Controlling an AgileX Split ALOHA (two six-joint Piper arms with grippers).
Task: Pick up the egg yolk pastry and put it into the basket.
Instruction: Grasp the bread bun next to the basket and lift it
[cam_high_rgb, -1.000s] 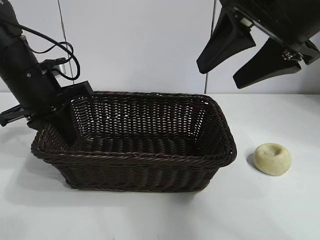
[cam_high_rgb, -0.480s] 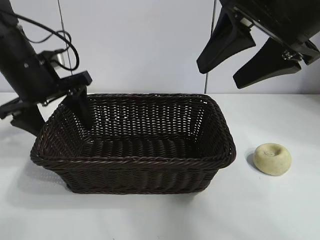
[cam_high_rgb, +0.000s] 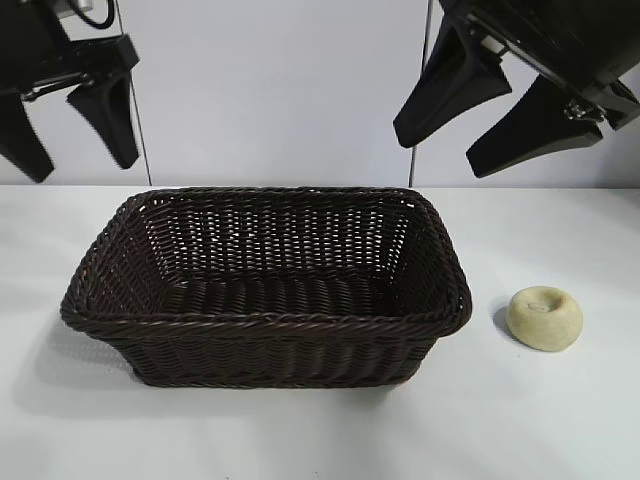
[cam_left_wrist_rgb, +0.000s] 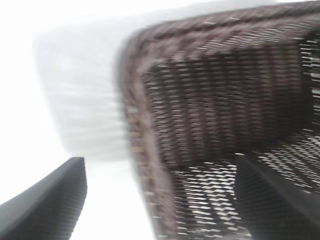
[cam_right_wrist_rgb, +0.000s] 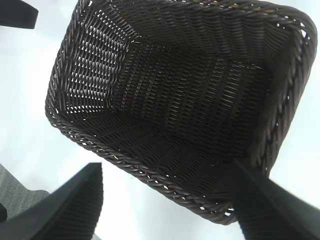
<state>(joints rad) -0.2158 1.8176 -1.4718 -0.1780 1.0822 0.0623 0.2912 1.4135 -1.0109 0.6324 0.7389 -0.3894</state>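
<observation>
Since the earlier frame my left gripper (cam_high_rgb: 65, 135) had risen off the basket (cam_high_rgb: 265, 320) rim, fingers spread and empty; egg yolk pastry (cam_high_rgb: 544, 318) sat on the table just right of it; right gripper (cam_high_rgb: 498, 120) hung above, spread, empty.

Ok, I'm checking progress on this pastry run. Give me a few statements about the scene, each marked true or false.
1. The egg yolk pastry lies inside the basket. False: it sits on the table to the basket's right.
2. The left end effector is open, above the basket's left end. True.
3. The right end effector grips the pastry. False: it is open and empty, high above.
4. The basket holds nothing. True.
</observation>
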